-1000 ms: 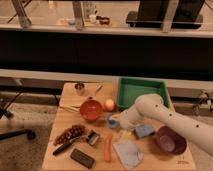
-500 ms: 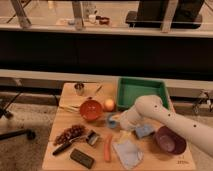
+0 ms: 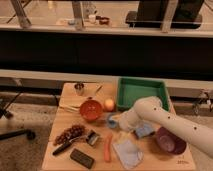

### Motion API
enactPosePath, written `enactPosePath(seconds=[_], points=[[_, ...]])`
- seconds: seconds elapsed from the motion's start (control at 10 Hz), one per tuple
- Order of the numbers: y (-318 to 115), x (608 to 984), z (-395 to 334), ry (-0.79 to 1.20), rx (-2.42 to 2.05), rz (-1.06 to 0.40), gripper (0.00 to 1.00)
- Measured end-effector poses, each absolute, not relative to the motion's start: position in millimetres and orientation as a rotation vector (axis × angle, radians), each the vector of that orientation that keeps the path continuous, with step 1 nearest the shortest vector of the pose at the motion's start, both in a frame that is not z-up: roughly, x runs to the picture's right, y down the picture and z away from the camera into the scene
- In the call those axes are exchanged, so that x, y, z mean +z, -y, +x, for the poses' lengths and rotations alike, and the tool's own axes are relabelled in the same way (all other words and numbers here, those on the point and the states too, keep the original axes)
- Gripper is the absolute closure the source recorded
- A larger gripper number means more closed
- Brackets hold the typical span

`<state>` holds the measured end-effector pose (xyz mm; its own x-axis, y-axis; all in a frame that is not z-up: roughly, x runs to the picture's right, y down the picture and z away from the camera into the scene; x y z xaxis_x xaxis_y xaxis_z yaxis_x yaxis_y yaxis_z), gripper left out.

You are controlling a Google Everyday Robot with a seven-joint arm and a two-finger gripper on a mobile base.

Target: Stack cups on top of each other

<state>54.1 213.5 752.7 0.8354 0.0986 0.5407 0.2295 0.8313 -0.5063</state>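
Beside the orange bowl (image 3: 91,110), claw (image 3: 119,122) spread wide at light-blue cup (image 3: 112,119) (contact unclear).

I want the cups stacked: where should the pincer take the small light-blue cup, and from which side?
Probably across the rim of the light-blue cup, coming from above: it seems to stand upright, and the orange-red bowl stands close by. The pincer sits right beside the cup.

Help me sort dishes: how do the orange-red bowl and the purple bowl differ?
Colour aside, the orange-red bowl sits left of centre, fully visible; the purple bowl sits at the right, partly behind the arm. The tool is by the light-blue cup between them. Both are round, upright, on the wooden table.
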Motion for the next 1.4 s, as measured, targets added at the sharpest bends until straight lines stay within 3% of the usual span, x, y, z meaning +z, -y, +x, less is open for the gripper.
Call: enactPosePath(seconds=[1.4], points=[[-217.5,781.1,55.3,0.462,-0.105,-0.564,0.2]])
